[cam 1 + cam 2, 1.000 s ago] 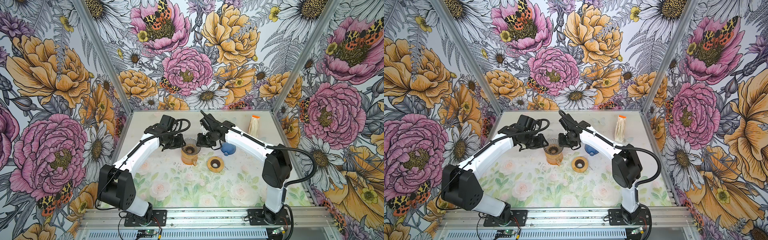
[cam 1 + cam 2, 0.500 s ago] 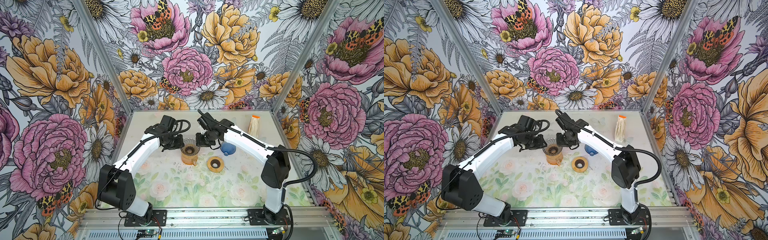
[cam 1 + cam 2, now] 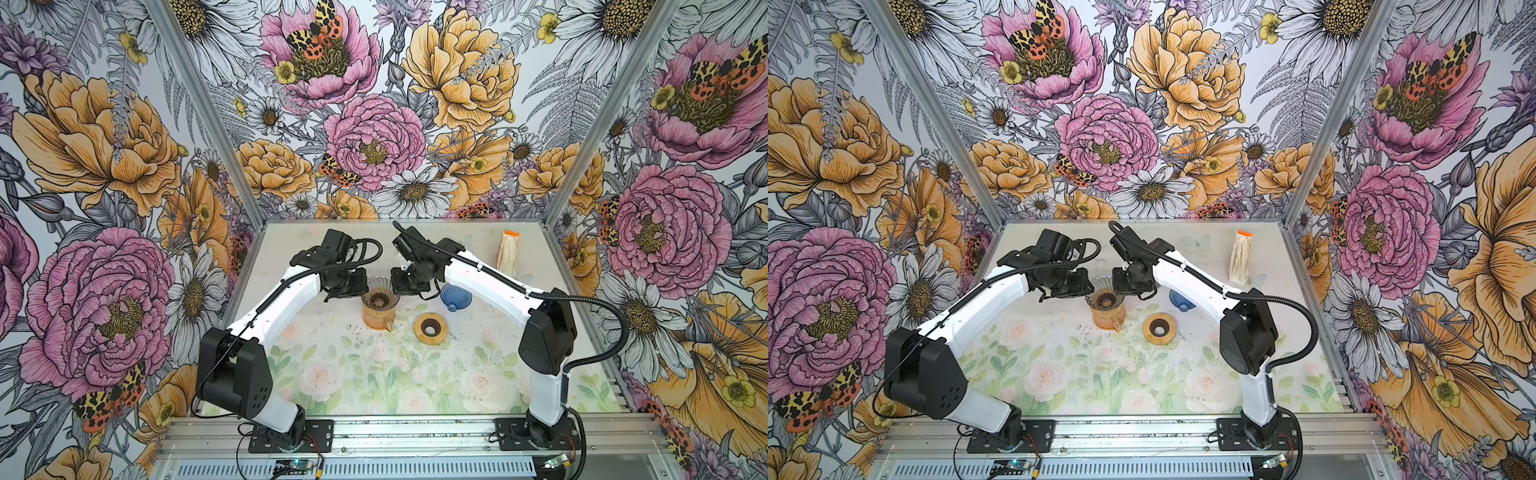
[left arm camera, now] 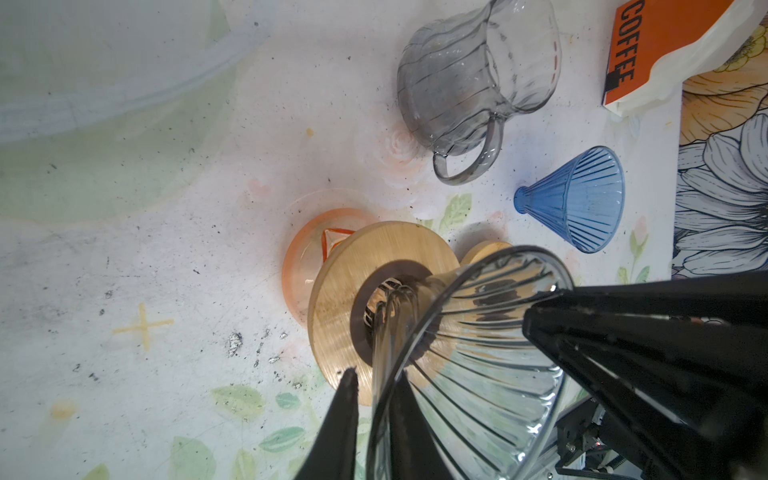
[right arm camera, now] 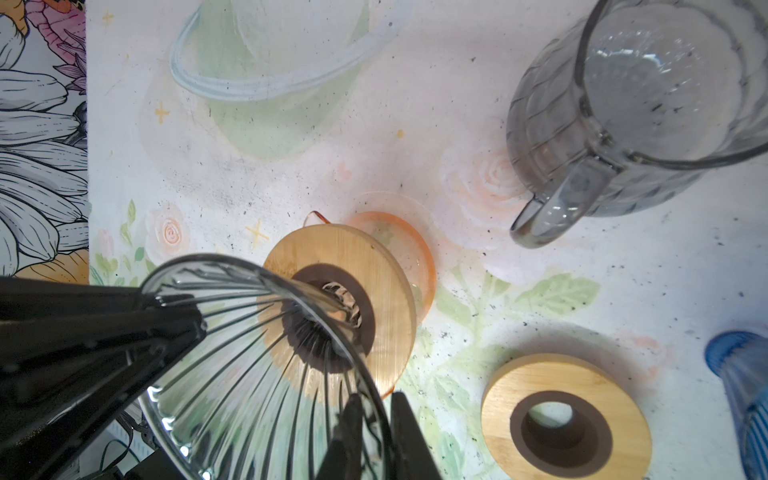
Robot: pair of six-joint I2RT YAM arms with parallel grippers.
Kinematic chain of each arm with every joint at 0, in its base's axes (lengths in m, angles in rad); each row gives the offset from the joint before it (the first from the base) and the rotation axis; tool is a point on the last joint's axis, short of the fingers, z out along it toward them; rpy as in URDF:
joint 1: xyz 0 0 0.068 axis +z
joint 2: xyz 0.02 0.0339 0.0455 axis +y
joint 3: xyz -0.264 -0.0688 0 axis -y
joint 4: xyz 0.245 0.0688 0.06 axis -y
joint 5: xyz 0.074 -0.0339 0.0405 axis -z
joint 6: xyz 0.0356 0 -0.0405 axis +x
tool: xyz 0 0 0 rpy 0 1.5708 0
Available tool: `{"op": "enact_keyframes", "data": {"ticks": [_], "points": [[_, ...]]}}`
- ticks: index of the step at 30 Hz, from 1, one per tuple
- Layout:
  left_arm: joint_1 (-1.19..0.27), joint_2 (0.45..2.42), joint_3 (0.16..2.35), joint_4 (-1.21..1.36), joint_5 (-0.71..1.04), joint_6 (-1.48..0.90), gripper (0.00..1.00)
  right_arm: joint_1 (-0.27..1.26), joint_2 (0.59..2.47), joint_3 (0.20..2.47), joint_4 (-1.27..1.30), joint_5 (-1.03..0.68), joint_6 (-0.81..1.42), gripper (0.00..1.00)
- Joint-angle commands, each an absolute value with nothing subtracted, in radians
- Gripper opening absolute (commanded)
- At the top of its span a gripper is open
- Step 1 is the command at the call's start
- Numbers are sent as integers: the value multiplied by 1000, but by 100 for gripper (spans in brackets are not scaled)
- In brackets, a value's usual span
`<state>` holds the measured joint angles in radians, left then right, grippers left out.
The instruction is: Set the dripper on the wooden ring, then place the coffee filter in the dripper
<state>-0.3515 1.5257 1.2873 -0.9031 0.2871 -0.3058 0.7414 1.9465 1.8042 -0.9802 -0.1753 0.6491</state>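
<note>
A clear ribbed glass dripper (image 3: 378, 291) (image 3: 1105, 291) sits in a wooden ring (image 4: 374, 257) on top of an orange carafe (image 3: 377, 318). My left gripper (image 4: 376, 399) is shut on the dripper's rim, one finger inside the cone and one outside. My right gripper (image 5: 379, 415) is shut on the opposite side of the same rim in the same way. No paper shows inside the dripper. The coffee filter pack (image 3: 508, 253) (image 3: 1241, 257) (image 4: 648, 54), white with an orange label, stands at the back right, away from both grippers.
A blue dripper (image 3: 456, 296) (image 4: 577, 199) lies on its side to the right of the carafe. A spare wooden ring (image 3: 431, 328) (image 5: 565, 419) lies in front of it. A grey glass pitcher (image 4: 478, 79) (image 5: 648, 104) stands behind the carafe. Coffee grounds speckle the table.
Both grippers have closed onto the dripper's rim from either side. The right arm has drawn in slightly towards the dripper.
</note>
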Motion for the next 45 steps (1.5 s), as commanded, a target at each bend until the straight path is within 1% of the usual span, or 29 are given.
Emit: {"op": "enact_keyframes", "data": {"ticks": [1,24,45], "points": [[-357,1546,1312,-910,265,-290,15,749,1969,1841,-988,-155,638,15],[-355,1587,1311,-911,272,-276,9,746,2006,1847,-989,-169,633,10],[-350,1635,1266,-921,281,-253,7,745,2055,1852,-991,-205,633,9]]}}
